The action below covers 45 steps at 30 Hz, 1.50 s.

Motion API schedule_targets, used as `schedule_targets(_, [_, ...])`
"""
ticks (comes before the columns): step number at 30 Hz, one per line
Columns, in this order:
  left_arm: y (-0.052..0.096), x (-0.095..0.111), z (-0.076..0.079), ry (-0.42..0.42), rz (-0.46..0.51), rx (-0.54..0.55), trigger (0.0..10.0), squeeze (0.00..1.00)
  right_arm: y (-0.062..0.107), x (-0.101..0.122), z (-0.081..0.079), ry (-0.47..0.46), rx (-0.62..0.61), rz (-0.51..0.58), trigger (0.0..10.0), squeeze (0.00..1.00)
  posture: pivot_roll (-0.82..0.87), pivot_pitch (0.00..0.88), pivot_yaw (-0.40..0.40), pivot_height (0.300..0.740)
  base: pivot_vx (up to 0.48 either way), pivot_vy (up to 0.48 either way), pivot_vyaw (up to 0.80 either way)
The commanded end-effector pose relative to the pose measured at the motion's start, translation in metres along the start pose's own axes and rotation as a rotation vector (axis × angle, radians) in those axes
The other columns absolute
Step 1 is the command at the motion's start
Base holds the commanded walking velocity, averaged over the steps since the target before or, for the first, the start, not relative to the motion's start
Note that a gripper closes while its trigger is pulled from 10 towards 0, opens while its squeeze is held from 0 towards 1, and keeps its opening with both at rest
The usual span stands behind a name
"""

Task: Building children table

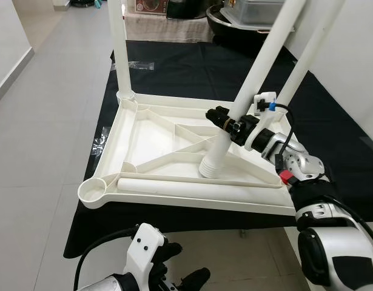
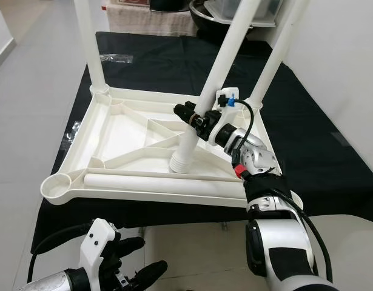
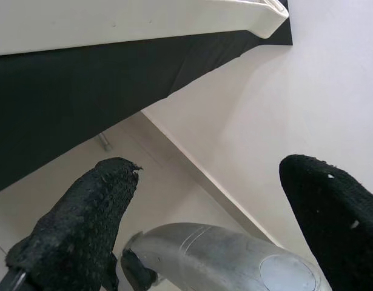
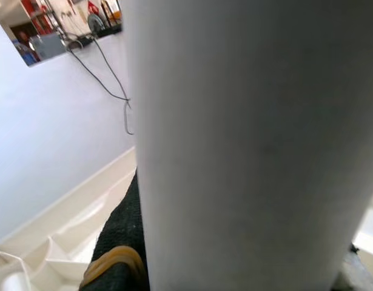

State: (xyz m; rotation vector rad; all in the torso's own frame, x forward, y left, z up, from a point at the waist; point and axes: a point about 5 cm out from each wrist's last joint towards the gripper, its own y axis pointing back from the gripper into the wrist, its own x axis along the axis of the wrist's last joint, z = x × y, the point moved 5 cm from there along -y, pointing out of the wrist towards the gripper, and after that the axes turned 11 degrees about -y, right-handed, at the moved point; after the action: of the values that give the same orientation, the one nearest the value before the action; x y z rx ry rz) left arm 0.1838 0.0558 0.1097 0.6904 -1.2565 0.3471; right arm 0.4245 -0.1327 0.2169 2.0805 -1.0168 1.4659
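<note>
A white plastic children's table top (image 1: 113, 130) lies upside down on a black cloth. One white leg (image 1: 119, 48) stands upright in its far left corner, and another (image 1: 310, 54) rises from the far right corner. My right gripper (image 1: 228, 124) is shut on a third, tilted leg (image 1: 265, 54); its ribbed end (image 1: 211, 165) rests on the ribs near the middle of the top. A fourth leg (image 1: 192, 183) lies along the near rim. The near left corner socket (image 1: 94, 191) is empty. My left gripper (image 1: 183, 267) hangs open below the table's front edge, its fingertips (image 3: 83, 224) wide apart.
The black cloth (image 1: 192, 66) covers a low platform, with a strip of clear tape behind the table top. Light tiled floor (image 1: 47, 151) runs along the left. Containers (image 1: 247, 12) stand at the back, and a white wall (image 1: 356, 54) is close on the right.
</note>
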Motion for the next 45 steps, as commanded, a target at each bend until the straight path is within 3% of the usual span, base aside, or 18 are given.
schedule_targets(1, [0.001,-0.001,0.004,0.001,0.001,-0.006,10.0,0.0,0.011,-0.003,0.021,0.088,-0.113,-0.016,10.0,0.0,0.12,0.154,-0.113,0.74,0.0,0.0,0.0])
schedule_targets(4, [0.001,0.0,0.005,0.0,0.003,-0.005,10.0,0.0,0.015,0.0,0.03,0.129,-0.178,-0.008,10.0,0.0,0.12,0.155,-0.114,0.74,0.0,0.0,0.0])
schedule_targets(13, [0.003,0.0,0.007,-0.001,0.005,-0.004,10.0,0.0,0.033,-0.001,0.057,0.398,-0.352,-0.083,10.0,0.0,0.13,0.167,-0.115,0.74,0.0,0.0,0.0])
schedule_targets(16, [0.003,0.0,0.007,0.0,0.004,-0.004,10.0,0.0,0.034,0.0,0.06,0.401,-0.371,-0.083,10.0,0.0,0.13,0.167,-0.113,0.74,0.0,0.0,0.0])
schedule_targets(19, [0.004,0.0,0.007,-0.002,0.004,-0.002,10.0,0.0,0.038,0.008,0.067,0.431,-0.438,-0.056,10.0,0.0,0.13,0.167,-0.113,0.74,0.0,0.0,0.0])
schedule_targets(22, [0.004,0.0,0.008,-0.007,0.003,-0.004,10.0,0.0,0.053,0.029,0.086,0.52,-0.624,-0.002,10.0,0.0,0.13,0.164,-0.116,0.74,0.0,0.0,0.0])
schedule_targets(29, [0.004,0.0,0.009,-0.013,0.003,-0.004,10.0,0.0,0.075,0.053,0.102,0.632,-0.809,0.044,10.0,0.0,0.13,0.16,-0.118,0.74,0.0,0.0,0.0])
schedule_targets(32, [0.004,0.0,0.009,-0.013,0.003,-0.005,10.0,0.0,0.078,0.064,0.101,0.609,-0.843,0.127,10.0,0.0,0.13,0.156,-0.117,0.74,0.0,0.0,0.0])
schedule_targets(33, [0.004,-0.001,0.009,-0.012,0.002,-0.005,10.0,0.0,0.074,0.071,0.096,0.52,-0.817,0.219,10.0,0.0,0.13,0.156,-0.117,0.74,0.0,0.0,0.0])
schedule_targets(34, [0.004,-0.001,0.009,-0.012,0.002,-0.005,10.0,0.0,0.074,0.071,0.096,0.52,-0.817,0.219,10.0,0.0,0.13,0.156,-0.117,0.74,0.0,0.0,0.0])
schedule_targets(35, [0.004,-0.001,0.009,-0.011,0.0,-0.004,10.0,0.0,0.071,0.076,0.092,0.456,-0.796,0.282,10.0,0.0,0.13,0.156,-0.117,0.74,0.0,0.0,0.0])
schedule_targets(37, [0.004,-0.001,0.009,-0.014,-0.001,-0.005,10.0,0.0,0.057,0.093,0.072,0.28,-0.673,0.471,10.0,0.0,0.13,0.155,-0.117,0.74,0.0,0.0,0.0])
schedule_targets(38, [0.004,-0.002,0.009,-0.015,-0.002,-0.006,10.0,0.0,0.054,0.098,0.067,0.243,-0.648,0.519,10.0,0.0,0.13,0.155,-0.117,0.74,0.0,0.0,0.0])
schedule_targets(41, [0.004,-0.001,0.009,-0.015,-0.001,-0.006,10.0,0.0,0.049,0.103,0.06,0.199,-0.616,0.561,10.0,0.0,0.13,0.155,-0.117,0.74,0.0,0.0,0.0])
schedule_targets(42, [0.004,-0.001,0.009,-0.015,0.0,-0.006,10.0,0.0,0.035,0.109,0.046,0.128,-0.527,0.585,10.0,0.0,0.13,0.158,-0.117,0.74,0.0,0.0,0.0])
schedule_targets(43, [0.004,-0.001,0.009,-0.015,0.0,-0.006,10.0,0.0,0.035,0.109,0.046,0.128,-0.527,0.585,10.0,0.0,0.13,0.158,-0.117,0.74,0.0,0.0,0.0])
schedule_targets(44, [0.005,-0.001,0.009,-0.012,0.001,-0.005,10.0,0.0,0.022,0.11,0.031,0.077,-0.424,0.583,10.0,0.0,0.13,0.159,-0.115,0.74,0.0,0.0,0.0])
schedule_targets(45, [0.005,-0.001,0.009,-0.012,0.001,-0.005,10.0,0.0,0.022,0.11,0.031,0.077,-0.424,0.583,10.0,0.0,0.13,0.159,-0.115,0.74,0.0,0.0,0.0])
